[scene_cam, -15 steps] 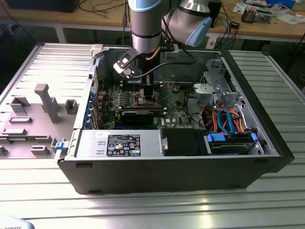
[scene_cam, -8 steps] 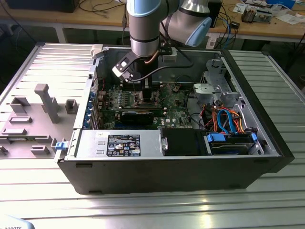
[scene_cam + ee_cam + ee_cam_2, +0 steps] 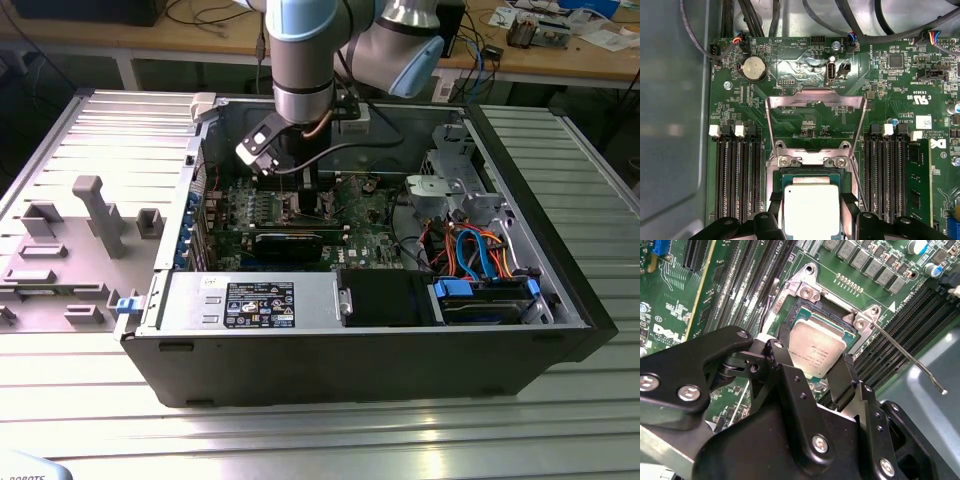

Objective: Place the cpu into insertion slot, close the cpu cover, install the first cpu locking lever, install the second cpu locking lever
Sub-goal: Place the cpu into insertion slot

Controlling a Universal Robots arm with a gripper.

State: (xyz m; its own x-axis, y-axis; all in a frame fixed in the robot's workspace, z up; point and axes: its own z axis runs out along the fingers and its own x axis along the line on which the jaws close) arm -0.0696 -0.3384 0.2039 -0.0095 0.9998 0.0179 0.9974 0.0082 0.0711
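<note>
- The cpu (image 3: 811,207) (image 3: 817,351) lies silver face up, directly over the insertion slot (image 3: 812,161) (image 3: 807,290); whether it is fully seated cannot be told.
- The gripper (image 3: 811,216) (image 3: 815,362) pinches it, with one black finger against each of two opposite edges, as seen in both wrist views.
- The slot's bright rim and screws show just past the chip's far edge.
- The cpu cover (image 3: 785,101) is swung open, its cut-out frame standing back from the slot on its hinge, with green board visible through the middle.
- In the second wrist view a thin lever rod (image 3: 910,360) juts free from one corner of the slot, out across the memory slots (image 3: 900,325).
- Long black memory slots (image 3: 737,175) flank the socket on both sides of the motherboard (image 3: 890,90).
- In the exterior view the arm reaches down into the open computer case (image 3: 400,360), with the gripper (image 3: 303,190) low over the board.
</note>
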